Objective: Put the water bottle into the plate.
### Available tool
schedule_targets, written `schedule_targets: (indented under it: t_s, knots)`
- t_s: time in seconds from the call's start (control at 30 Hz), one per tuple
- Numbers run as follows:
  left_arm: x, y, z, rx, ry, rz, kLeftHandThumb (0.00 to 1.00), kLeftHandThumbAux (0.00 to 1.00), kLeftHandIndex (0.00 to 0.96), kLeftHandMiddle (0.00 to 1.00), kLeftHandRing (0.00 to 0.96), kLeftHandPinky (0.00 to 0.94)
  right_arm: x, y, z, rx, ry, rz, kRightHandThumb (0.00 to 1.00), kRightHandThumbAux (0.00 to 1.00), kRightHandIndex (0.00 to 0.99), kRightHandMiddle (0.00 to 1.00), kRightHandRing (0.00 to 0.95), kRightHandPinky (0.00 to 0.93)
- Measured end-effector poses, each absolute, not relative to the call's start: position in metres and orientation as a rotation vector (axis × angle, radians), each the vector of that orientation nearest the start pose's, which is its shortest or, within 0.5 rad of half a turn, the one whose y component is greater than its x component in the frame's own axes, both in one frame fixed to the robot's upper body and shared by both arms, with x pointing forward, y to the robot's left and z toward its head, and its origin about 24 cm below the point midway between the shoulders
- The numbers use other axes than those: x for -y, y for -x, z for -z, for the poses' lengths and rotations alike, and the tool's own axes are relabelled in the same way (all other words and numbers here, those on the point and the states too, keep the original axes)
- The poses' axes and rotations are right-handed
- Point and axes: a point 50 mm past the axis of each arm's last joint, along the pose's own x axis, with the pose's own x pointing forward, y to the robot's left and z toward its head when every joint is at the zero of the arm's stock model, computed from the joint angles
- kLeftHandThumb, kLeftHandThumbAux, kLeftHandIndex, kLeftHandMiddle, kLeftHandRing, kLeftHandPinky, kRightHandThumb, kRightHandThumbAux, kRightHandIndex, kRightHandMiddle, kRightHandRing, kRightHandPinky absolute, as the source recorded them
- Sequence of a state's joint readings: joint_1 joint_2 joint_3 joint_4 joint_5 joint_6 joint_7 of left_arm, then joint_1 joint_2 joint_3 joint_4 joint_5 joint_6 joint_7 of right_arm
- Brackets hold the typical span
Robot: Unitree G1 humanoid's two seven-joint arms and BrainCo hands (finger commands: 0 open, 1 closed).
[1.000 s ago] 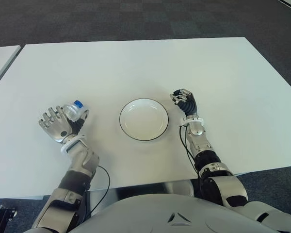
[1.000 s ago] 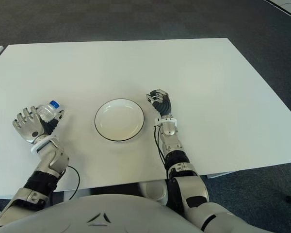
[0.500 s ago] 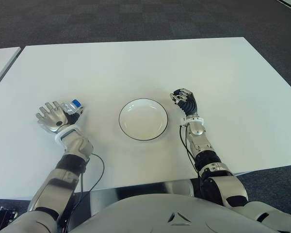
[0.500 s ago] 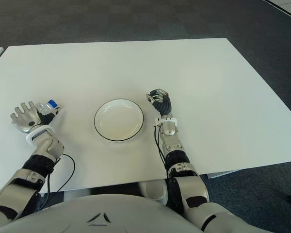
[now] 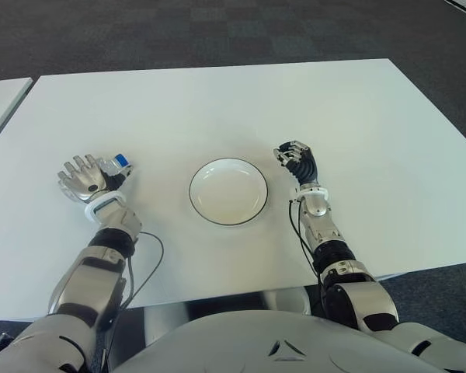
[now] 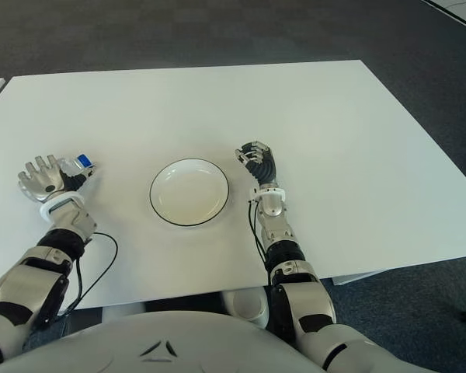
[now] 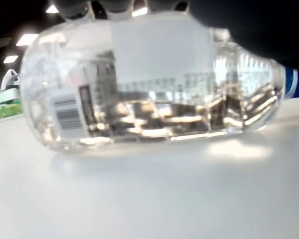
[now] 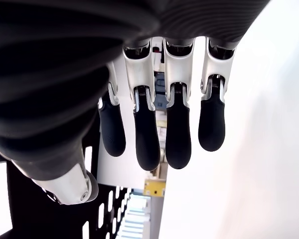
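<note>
A clear water bottle [image 7: 139,99] with a blue cap [image 5: 122,161] lies on its side on the white table [image 5: 217,109], at the left. My left hand [image 5: 84,177] is over it, fingers curled on its body, and hides most of it in the eye views. The white plate [image 5: 228,191] with a dark rim stands empty at the middle, a hand's width right of the bottle. My right hand [image 5: 293,158] shows just right of the plate; its fingers [image 8: 179,134] hang loosely bent and hold nothing.
A second white table's corner [image 5: 0,93] shows at the far left, across a narrow gap. Dark carpet lies beyond the table's far edge. A black cable [image 5: 151,256] loops by my left forearm near the front edge.
My left hand has moved left and away from me, and lowered the bottle from tilted upward to lying flat on the table. The right hand and the plate have not moved.
</note>
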State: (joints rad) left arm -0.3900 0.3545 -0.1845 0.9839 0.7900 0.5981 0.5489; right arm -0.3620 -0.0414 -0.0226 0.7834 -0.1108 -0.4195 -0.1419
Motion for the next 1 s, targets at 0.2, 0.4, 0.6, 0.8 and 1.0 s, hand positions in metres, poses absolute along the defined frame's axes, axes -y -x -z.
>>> schedule_targets:
  t_s: [0.2, 0.4, 0.6, 0.8, 1.0]
  knots:
    - [-0.2910, -0.2616, 0.0340, -0.708, -1.553, -0.507, 0.454, 0.129, 0.000, 0.000, 0.000, 0.000, 0.1443, -0.3039, -0.0016, 0.001, 0.149, 0.032, 0.707, 0.728, 0.428, 0.508, 0.524, 0.546]
    - [-0.2923, -0.2628, 0.0353, -0.723, -1.545, -0.497, 0.454, 0.125, 0.000, 0.000, 0.000, 0.000, 0.1443, -0.3034, -0.0014, 0.000, 0.143, 0.029, 0.707, 0.728, 0.428, 0.510, 0.528, 0.550]
    - [-0.2930, -0.2625, 0.0361, -0.734, -1.544, -0.495, 0.469, 0.128, 0.000, 0.000, 0.000, 0.000, 0.1451, -0.3024, -0.0007, -0.001, 0.141, 0.031, 0.706, 0.728, 0.428, 0.513, 0.530, 0.546]
    - [-0.2925, -0.2629, 0.0364, -0.729, -1.532, -0.492, 0.475, 0.132, 0.000, 0.000, 0.000, 0.000, 0.1451, -0.3025, -0.0016, 0.003, 0.140, 0.032, 0.706, 0.728, 0.429, 0.510, 0.523, 0.534]
    - [-0.2930, -0.2631, 0.0363, -0.725, -1.524, -0.492, 0.503, 0.154, 0.000, 0.000, 0.000, 0.000, 0.1450, -0.3029, -0.0029, 0.009, 0.137, 0.032, 0.706, 0.728, 0.429, 0.505, 0.517, 0.534]
